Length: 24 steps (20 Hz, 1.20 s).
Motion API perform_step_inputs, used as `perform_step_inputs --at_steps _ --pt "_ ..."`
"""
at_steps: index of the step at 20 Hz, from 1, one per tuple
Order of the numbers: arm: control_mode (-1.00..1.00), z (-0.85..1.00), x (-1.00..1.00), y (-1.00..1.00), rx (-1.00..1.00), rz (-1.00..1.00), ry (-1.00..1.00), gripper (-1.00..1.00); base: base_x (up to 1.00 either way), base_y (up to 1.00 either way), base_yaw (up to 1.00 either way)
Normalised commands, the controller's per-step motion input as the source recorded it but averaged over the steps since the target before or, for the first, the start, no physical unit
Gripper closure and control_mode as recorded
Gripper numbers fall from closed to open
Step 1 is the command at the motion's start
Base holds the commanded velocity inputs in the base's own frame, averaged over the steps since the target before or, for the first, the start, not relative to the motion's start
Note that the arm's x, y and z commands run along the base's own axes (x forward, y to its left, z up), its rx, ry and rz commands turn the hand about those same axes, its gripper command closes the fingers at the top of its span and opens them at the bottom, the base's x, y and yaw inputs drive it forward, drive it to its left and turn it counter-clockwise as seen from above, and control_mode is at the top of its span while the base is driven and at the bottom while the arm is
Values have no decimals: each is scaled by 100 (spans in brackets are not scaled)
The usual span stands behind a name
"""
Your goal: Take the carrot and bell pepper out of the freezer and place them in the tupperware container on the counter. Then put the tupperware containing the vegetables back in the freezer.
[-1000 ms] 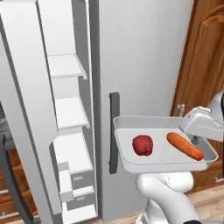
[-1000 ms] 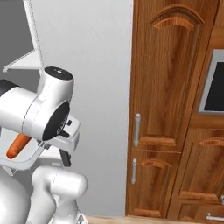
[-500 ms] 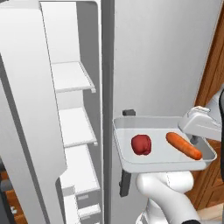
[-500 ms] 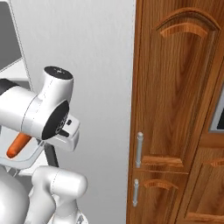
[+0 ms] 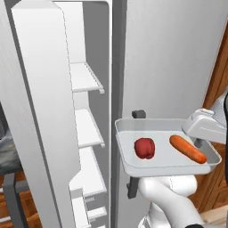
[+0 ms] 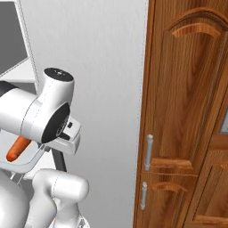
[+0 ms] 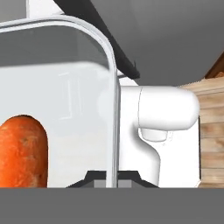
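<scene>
Hidden: the gripper (image 5: 202, 141) fingertips sit behind the tupperware container (image 5: 156, 170) rim.
Gripper: pinched tight on that rim.
Inside: carrot (image 5: 187, 148) nearest the gripper, bell pepper (image 5: 144, 148) farther.

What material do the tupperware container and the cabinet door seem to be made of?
Tupperware container: probably plastic, smooth matte pale grey, with a thin rounded rim that looks translucent in the hand view. Cabinet door: apparently varnished wood, brown with visible grain and a slight sheen.

home kitchen — open freezer (image 5: 84, 133) with white shelves, wooden cabinets (image 6: 187, 133) with silver handles alongside
</scene>
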Motion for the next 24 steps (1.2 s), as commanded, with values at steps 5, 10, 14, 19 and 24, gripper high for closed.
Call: perform_step_inputs --at_steps 5,10,14,19,24 --pt "100 0 0 0 0 0 0 100 -1 1 -7" --pt "-100 10 -4 0 3 -3 0 100 -21 0 -8" --pt "-100 74 -35 0 24 -19 0 100 0 0 0" --pt "-100 64 -31 8 29 -32 -1 100 0 0 0" --pt "-100 25 -4 52 18 -36 0 100 0 0 0"
